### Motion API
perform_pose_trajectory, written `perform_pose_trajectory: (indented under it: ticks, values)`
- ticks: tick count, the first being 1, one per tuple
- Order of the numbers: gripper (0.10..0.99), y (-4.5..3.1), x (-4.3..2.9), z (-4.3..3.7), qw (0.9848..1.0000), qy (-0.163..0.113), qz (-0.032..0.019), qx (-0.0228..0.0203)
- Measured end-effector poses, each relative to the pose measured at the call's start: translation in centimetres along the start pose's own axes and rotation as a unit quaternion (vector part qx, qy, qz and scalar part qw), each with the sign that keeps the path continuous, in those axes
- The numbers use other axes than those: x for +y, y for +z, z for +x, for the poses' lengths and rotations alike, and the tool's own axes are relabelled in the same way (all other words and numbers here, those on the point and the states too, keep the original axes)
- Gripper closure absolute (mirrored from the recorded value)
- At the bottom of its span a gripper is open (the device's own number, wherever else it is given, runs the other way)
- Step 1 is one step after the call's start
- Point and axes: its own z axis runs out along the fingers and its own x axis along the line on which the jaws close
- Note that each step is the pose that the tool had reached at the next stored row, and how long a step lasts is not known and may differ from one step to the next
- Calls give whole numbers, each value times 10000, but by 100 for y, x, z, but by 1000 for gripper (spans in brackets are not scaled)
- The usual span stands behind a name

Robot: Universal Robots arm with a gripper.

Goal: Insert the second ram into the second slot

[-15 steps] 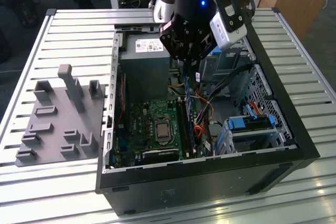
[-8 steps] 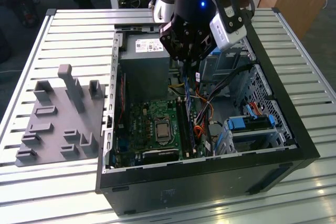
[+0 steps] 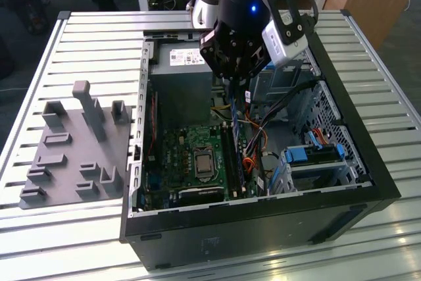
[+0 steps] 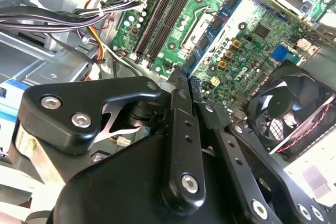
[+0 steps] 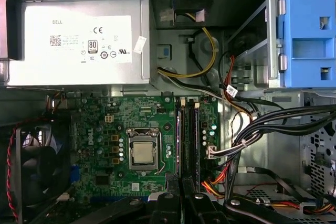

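With jaws pressed together, arm (image 3: 247,4) upright above second ram (image 3: 237,137).

- Computer case (image 3: 263,228): lies open on the slatted table (image 3: 79,31).
- Holder plate (image 3: 72,156): on the table, at the exterior view's left of the case.
- Motherboard (image 3: 177,156): on the case floor.
- Power supply (image 3: 181,64): in the case, behind the motherboard.
- Memory slots (image 3: 230,156): on the motherboard, between processor socket (image 3: 200,161) and cables (image 3: 253,136).
- Drive cage (image 3: 316,156): at the exterior view's right of the cables.
- Gripper (image 3: 235,83): above the memory slots.
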Motion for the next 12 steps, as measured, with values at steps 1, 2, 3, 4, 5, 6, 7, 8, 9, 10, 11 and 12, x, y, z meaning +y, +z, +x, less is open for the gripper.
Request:
perform_pose_trajectory:
  ticks: [1, 2, 3, 4, 5, 6, 7, 8, 9, 10, 11, 12]
  values:
    - [949, 1, 0, 0, 10000, 0, 1, 0]
    - [949, 3, 0, 0, 10000, 0, 1, 0]
    - [949, 5, 0, 0, 10000, 0, 1, 0]
    - [949, 6, 0, 0, 10000, 0, 2, 0]
    - [949, 8, 0, 0, 10000, 0, 3, 0]
    - [949, 11, 0, 0, 10000, 0, 3, 0]
    - [949, 12, 0, 0, 10000, 0, 3, 0]
    - [949, 14, 0, 0, 10000, 0, 4, 0]
    - [949, 16, 0, 0, 10000, 1, 5, 0]
    - [949, 18, 0, 0, 10000, 2, 5, 0]
    - [949, 20, 0, 0, 10000, 2, 7, 0]
    - [949, 23, 0, 0, 10000, 3, 8, 0]
